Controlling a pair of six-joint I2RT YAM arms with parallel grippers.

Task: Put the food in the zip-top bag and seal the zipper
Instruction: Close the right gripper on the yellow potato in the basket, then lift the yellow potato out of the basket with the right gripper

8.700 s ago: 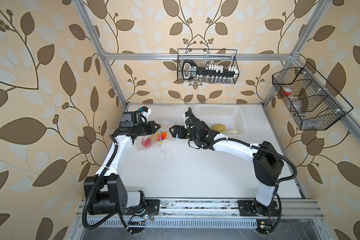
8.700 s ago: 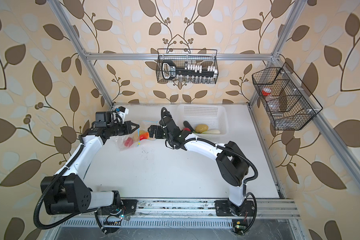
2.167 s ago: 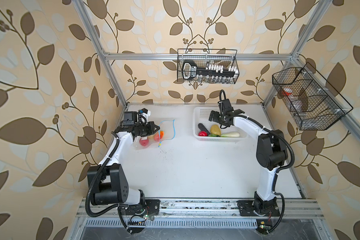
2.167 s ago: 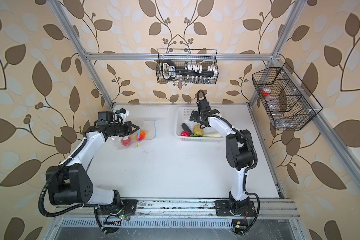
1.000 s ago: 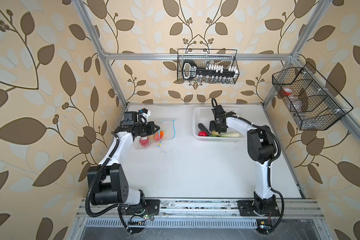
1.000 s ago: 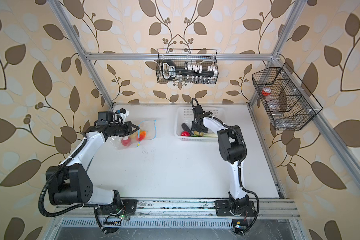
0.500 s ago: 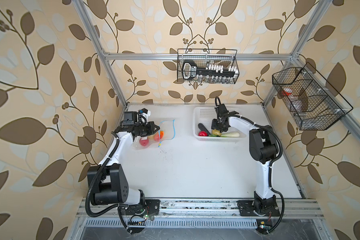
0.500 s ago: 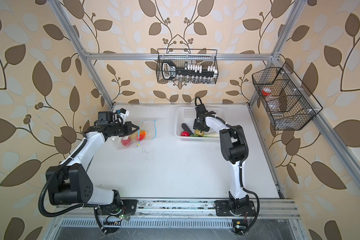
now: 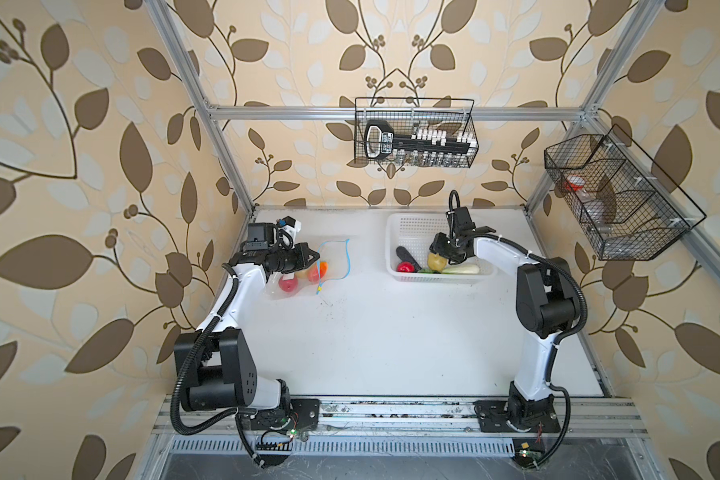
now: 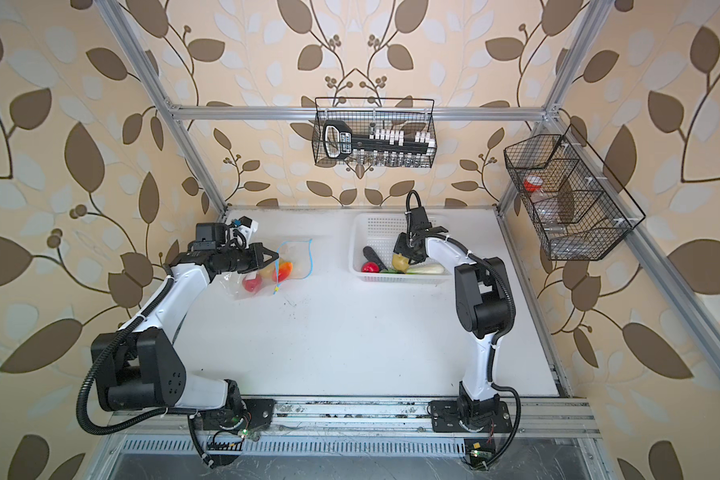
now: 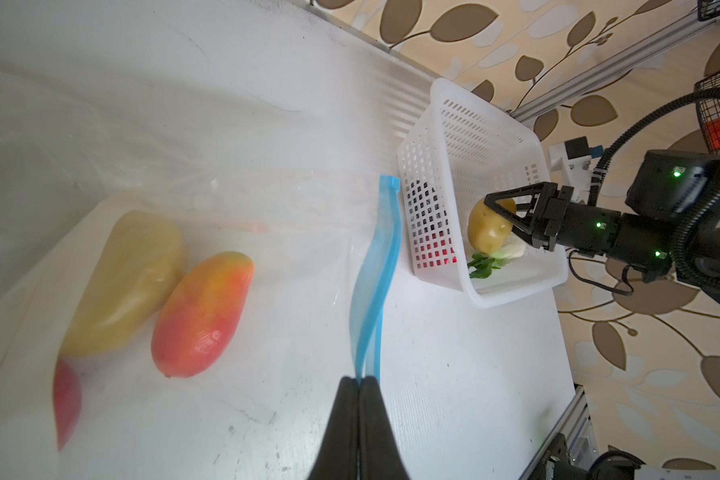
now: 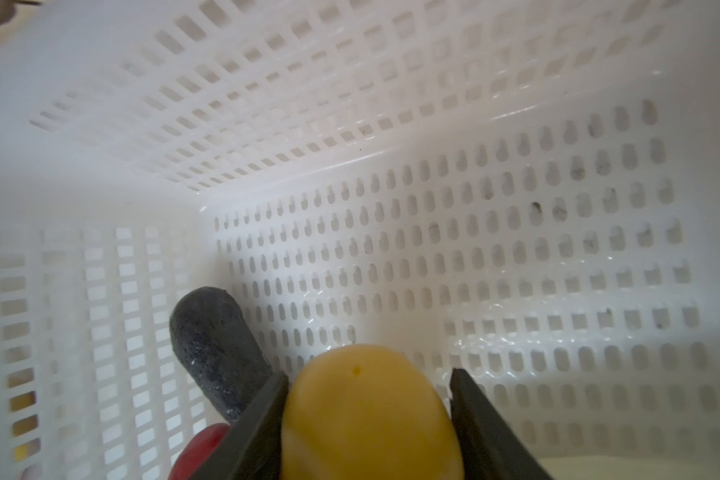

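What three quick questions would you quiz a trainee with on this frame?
1. True or false: the left gripper pinches the light-blue zipper strip of the clear plastic zip-top bag.
2. What does the right gripper straddle? A) red toy tomato B) yellow-brown toy potato C) white toy radish
3. Fill in: ___ toy food pieces lie inside the bag.
Key: 1 true; 2 B; 3 three.

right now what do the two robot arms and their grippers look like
Both arms match: glossy white links between bulky black motor housings, with black ribbed hoses looped alongside. The left gripper and right gripper are black, their fingers tapering to points; side-on they are open triangular frames. Small green lights dot the right wrist.
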